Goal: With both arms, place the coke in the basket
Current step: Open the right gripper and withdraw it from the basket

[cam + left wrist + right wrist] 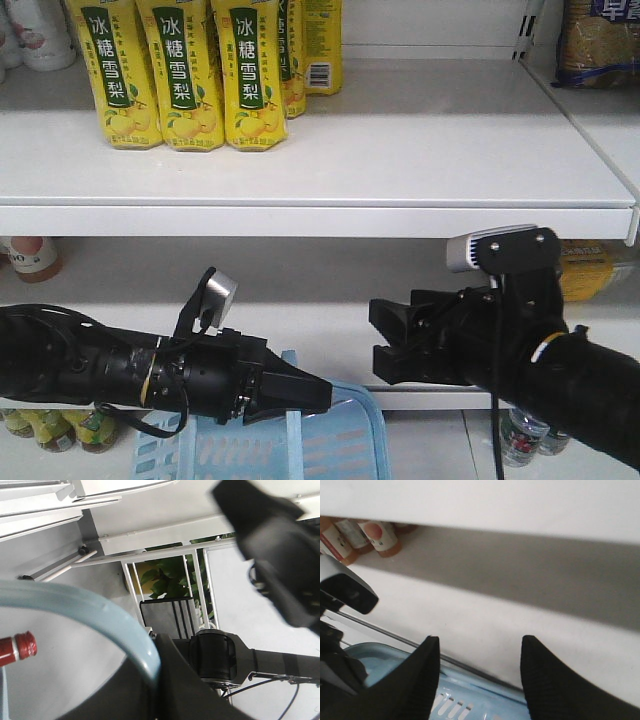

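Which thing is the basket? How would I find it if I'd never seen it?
Look at the white shelves, then go below the lowest shelf edge, between the two black arms. The basket sits there at the bottom, with the left end effector at its handle. It's the only light blue plastic thing with slotted sides.

Two black arms in front of white shelf [400,150]; left gripper [315,395] over light blue basket [340,440]; right gripper [390,345] empty, jaws apart. Yellow pear-drink bottles [185,70] on upper shelf.

Right end effector [477,675] gapes; left end effector [310,395] points right.
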You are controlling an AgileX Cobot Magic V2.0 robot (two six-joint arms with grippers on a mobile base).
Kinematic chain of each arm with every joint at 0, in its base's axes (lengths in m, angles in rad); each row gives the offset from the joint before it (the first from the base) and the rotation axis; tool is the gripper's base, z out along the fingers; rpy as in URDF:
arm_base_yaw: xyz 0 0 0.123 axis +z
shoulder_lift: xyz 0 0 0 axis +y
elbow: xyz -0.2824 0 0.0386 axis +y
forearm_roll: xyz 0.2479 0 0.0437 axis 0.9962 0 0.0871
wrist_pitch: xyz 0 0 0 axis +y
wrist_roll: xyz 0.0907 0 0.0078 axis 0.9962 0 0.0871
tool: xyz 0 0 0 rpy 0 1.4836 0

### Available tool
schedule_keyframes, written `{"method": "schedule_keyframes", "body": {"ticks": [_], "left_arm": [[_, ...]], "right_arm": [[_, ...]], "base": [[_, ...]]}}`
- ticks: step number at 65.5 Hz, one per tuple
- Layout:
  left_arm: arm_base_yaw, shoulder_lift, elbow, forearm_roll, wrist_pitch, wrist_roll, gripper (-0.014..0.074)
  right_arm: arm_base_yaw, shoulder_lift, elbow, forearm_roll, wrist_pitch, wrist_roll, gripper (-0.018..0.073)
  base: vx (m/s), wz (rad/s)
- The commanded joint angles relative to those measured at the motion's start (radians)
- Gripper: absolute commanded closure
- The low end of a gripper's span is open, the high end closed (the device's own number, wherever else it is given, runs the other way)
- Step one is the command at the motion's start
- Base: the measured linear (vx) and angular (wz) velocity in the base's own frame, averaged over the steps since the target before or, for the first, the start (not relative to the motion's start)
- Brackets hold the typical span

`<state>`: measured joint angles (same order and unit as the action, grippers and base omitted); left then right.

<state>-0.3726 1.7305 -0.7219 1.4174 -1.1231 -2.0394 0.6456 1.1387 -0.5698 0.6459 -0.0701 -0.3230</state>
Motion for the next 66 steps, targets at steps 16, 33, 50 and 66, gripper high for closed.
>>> {"method": "schedule_keyframes", "body": {"ticks": [16, 33, 50, 66], "left_arm": [[-0.003, -0.043, -0.025, -0.088, -0.254, 0.002, 0.0603], [-0.003, -0.043, -0.025, -0.088, -0.254, 0.002, 0.0603], [-0.003, -0.043, -0.025, -0.088, -0.254, 0.002, 0.0603], [-0.003, -0.043, -0.025, -0.088, -0.254, 0.002, 0.0603]], "right_arm": [[-0.006, -0.222, -0.025, 0.0, -0.009, -0.208, 0.0191], [-0.006, -0.305, -0.025, -0.049, 0.125, -0.327, 0.0191], [-0.006, -0.34, -0.025, -0.092, 0.2, -0.353, 0.0191], [-0.006, -0.34, -0.025, -0.094, 0.27, -0.353, 0.0191]], "base": [[0.0, 0.0], [0.0, 0.0], [0.0, 0.0], [0.0, 0.0]]}}
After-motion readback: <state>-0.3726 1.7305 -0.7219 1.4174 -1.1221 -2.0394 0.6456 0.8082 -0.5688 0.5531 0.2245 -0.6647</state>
